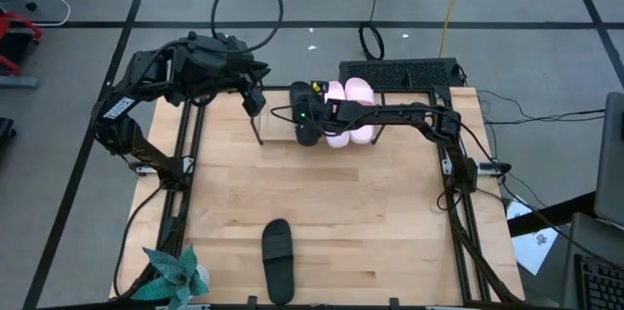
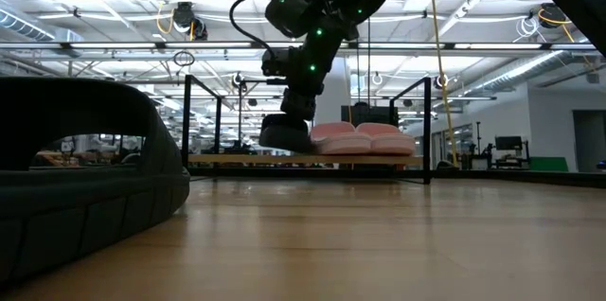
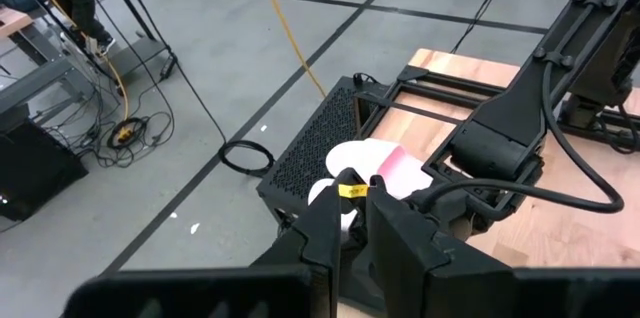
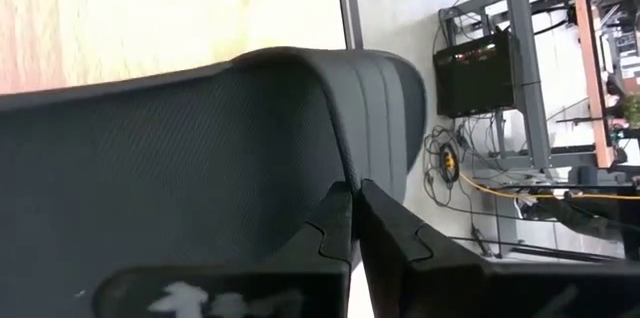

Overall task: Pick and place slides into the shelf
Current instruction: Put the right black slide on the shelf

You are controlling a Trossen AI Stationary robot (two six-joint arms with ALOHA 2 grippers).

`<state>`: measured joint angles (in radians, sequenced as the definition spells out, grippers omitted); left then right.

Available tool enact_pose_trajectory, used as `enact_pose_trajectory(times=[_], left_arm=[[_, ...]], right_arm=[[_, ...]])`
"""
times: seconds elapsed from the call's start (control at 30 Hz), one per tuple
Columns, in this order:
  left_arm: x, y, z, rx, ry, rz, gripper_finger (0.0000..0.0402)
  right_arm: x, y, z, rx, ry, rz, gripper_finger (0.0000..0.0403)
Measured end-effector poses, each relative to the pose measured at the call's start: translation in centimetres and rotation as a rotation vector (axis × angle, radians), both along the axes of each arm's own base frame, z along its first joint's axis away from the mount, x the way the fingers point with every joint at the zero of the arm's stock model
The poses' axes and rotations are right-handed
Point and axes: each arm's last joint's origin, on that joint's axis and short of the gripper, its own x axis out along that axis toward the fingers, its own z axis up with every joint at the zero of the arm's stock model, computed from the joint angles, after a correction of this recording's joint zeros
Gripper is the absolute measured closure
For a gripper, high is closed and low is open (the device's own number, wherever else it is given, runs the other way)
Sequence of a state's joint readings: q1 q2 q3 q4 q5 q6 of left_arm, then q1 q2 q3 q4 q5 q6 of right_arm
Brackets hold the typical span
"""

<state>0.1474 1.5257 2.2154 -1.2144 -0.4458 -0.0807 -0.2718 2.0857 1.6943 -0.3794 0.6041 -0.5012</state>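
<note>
At the near edge of the tabletop (image 1: 322, 213), a black slide (image 1: 277, 257) lay alone on the wood, well apart from the others, with a small green plant (image 1: 175, 273) at the corner to its left. Farther back, the right claw (image 4: 355, 220) was clamped on the thin edge of the second black slide (image 2: 285, 133), holding it near the middle of the shelf (image 2: 308, 160), just beside the pink pair (image 1: 349, 110). Whether that slide already rested on the shelf's wooden base could not be told. The two pink slides sat side by side in the shelf, toes up. Off to the left, the left claw (image 3: 352, 213) hung above the back of the tabletop near the shelf's end, its fingers nearly together and holding nothing.
</note>
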Motion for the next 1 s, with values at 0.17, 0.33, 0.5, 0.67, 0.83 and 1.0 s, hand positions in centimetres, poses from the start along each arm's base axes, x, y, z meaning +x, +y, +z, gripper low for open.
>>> enact_pose_trajectory(times=[0.17, 0.33, 0.5, 0.67, 0.83, 1.0], left_arm=[[0.00, 0.00, 0.00, 0.000, 0.000, 0.000, 0.0350], [0.00, 0.00, 0.00, 0.000, 0.000, 0.000, 0.0350], [0.00, 0.00, 0.00, -0.001, 0.000, 0.000, 0.0350], [0.00, 0.00, -0.01, -0.001, 0.000, 0.000, 0.0350], [0.00, 0.00, -0.01, -0.002, -0.001, 0.000, 0.0350], [0.00, 0.00, -0.01, -0.002, -0.001, 0.000, 0.0350]], right_arm=[[-0.07, 0.01, -0.06, 0.007, -0.002, -0.012, 0.0403], [-0.15, -0.09, -0.05, -0.009, 0.007, -0.027, 0.0403], [-0.24, -0.39, -0.07, -0.008, 0.006, -0.035, 0.0403], [-0.26, -0.42, -0.06, -0.007, 0.006, -0.034, 0.0403], [-0.25, -0.41, -0.08, -0.003, 0.006, -0.032, 0.0403], [-0.19, -0.24, -0.14, 0.022, 0.001, -0.011, 0.0403]])
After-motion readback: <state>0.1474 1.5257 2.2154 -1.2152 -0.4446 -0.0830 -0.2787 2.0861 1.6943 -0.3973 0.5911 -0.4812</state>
